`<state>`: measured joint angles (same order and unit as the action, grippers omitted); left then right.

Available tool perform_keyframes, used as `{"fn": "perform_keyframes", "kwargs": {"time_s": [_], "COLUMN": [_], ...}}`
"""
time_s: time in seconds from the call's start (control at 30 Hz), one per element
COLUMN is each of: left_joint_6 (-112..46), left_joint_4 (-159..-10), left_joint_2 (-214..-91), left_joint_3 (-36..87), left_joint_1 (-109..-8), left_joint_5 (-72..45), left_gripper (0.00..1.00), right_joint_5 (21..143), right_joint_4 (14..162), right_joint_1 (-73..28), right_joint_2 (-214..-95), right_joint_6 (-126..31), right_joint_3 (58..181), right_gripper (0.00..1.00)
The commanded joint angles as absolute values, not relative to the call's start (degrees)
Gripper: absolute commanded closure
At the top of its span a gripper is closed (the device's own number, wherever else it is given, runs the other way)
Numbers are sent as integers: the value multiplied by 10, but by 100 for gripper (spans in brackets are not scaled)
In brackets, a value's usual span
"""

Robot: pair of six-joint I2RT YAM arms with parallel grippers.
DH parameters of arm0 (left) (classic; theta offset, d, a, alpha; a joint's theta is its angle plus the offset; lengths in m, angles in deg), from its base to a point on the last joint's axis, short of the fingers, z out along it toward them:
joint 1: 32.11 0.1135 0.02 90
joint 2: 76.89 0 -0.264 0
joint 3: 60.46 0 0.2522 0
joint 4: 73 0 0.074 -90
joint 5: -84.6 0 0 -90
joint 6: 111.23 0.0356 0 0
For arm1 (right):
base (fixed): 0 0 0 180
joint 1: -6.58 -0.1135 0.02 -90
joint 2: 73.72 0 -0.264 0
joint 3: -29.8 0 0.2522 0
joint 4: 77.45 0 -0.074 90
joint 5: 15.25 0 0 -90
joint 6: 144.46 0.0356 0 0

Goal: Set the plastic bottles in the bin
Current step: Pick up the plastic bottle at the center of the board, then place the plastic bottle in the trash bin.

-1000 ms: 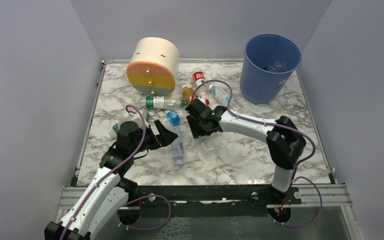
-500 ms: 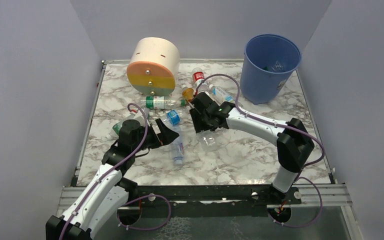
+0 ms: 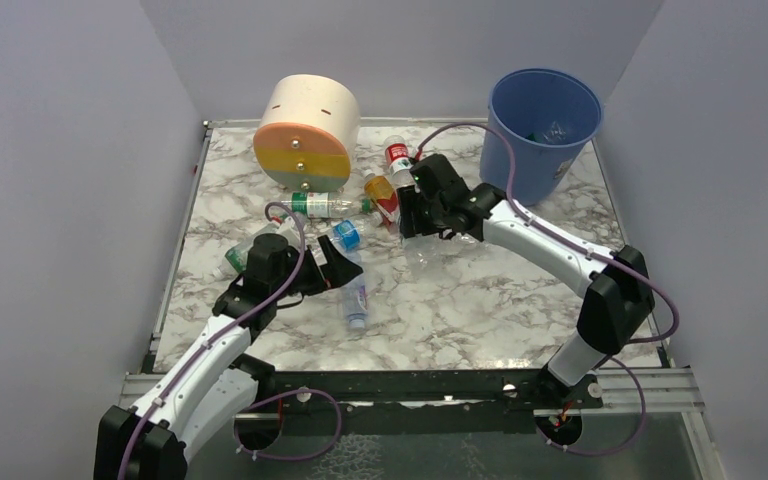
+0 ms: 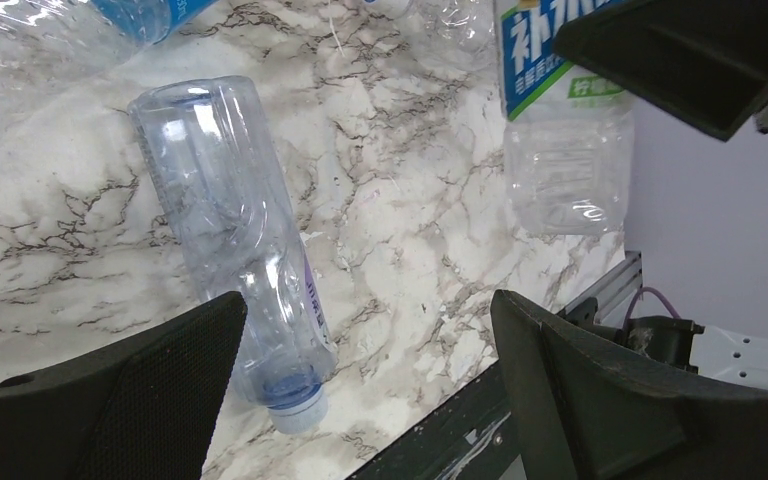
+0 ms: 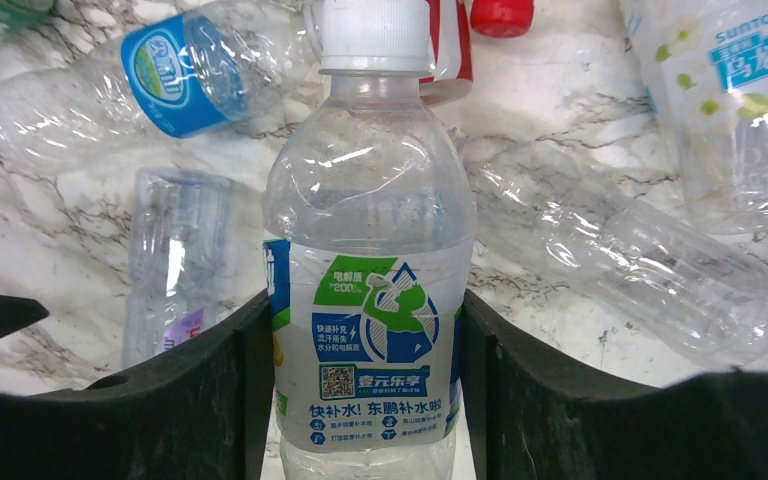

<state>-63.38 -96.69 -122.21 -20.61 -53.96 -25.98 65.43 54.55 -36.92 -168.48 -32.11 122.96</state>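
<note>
My right claw (image 5: 365, 400) is clamping the white-capped bottle (image 5: 370, 230) by its labelled body, over the other bottles (image 5: 175, 70) on the table (image 3: 480, 300). The bin (image 3: 520, 165) is standing far right. I am judging the carry needs height to clear its rim before release. My left claw (image 4: 367, 300) is gaping, empty.

**Non-task items on the bench**

Cylinder (image 3: 305, 135): lies on its side at the far edge, left of centre. Cream body, two dark slots. Flat face banded orange over yellow (greenish at the bottom), small studs down its middle.
Table (image 3: 480, 310): grey-veined white marble pattern.
Walls (image 3: 60, 150): plain lilac-grey.
</note>
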Motion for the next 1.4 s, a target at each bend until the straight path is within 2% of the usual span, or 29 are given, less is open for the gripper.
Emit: {"fn": "perform_keyframes", "kwargs": {"time_s": [0.0, 0.67, 1.37], "left_joint_6": [-624, -639, -661], "left_joint_4": [-931, -880, -827], "left_joint_2": [-1234, -1296, -1354], "left_joint_3": [-211, -176, -159], "left_joint_1": [-541, -553, -669], "left_joint_5": [-285, -306, -254], "left_gripper": [1, 1, 1], "right_joint_5": [677, 720, 808], "right_joint_4": [539, 517, 493], "right_joint_1": [-356, -298, -201], "right_joint_2": [-1655, -1645, -1667], "right_joint_6": [-333, -355, -354], "right_joint_3": [1259, 1370, 1514], "right_gripper": [39, 39, 39]}}
